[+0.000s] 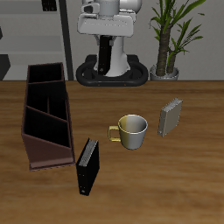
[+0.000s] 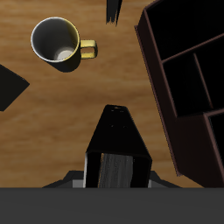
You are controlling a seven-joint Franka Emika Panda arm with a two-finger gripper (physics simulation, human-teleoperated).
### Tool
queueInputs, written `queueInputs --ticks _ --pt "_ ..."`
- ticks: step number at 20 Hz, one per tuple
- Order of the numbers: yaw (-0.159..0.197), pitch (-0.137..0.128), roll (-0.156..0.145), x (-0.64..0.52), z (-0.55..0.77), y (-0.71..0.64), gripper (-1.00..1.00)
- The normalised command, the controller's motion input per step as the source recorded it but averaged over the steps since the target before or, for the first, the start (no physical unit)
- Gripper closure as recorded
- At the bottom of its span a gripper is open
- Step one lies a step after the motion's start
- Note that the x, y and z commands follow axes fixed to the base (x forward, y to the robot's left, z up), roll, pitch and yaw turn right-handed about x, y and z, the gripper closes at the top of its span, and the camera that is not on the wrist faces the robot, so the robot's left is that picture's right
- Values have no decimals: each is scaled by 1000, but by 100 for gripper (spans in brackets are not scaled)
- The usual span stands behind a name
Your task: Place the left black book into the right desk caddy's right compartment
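Our claw [image 1: 106, 42] is clenched on the left black book [image 1: 102, 59]. The book hangs straight down from the claw, high in the air over the back edge of the table [image 1: 175, 188]. It does not touch the table. In the wrist view we look down on the book [image 2: 116, 140] from above. We see its black cover and a strip of pale pages on one end. The claw's fingers are mostly hidden behind the book there.

The right desk caddy [image 1: 42, 118] is a long, dark red-brown box. It lies along one side edge of the table and runs from near the back toward the front edge. Thin walls split it into parts, and all of them look dark inside. The right compartment is one of its end parts, but we cannot tell which end. The held book is well apart from the caddy, up and farther back.

Another black book [image 1: 87, 166] lies just beside the caddy's front end, near the table's front edge. A yellow mug [image 1: 132, 130] stands near the middle of the table, with its handle pointing toward the caddy. The mug [image 2: 58, 42] looks dark grey inside in the wrist view. A small grey book [image 1: 171, 115] stands on the far side of the mug from the caddy. A green plant [image 1: 171, 35] stands behind the table's back edge.
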Motion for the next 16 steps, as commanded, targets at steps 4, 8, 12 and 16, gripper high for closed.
queueInputs --ticks 4,8,12,16 --pt "21 64 57 -194 54 -336 100" --pt "48 -5 -17 -67 116 -307 100" --pt "-2 37 -24 8 78 -343 100" --pt "-34 33 -102 218 137 -969 100"
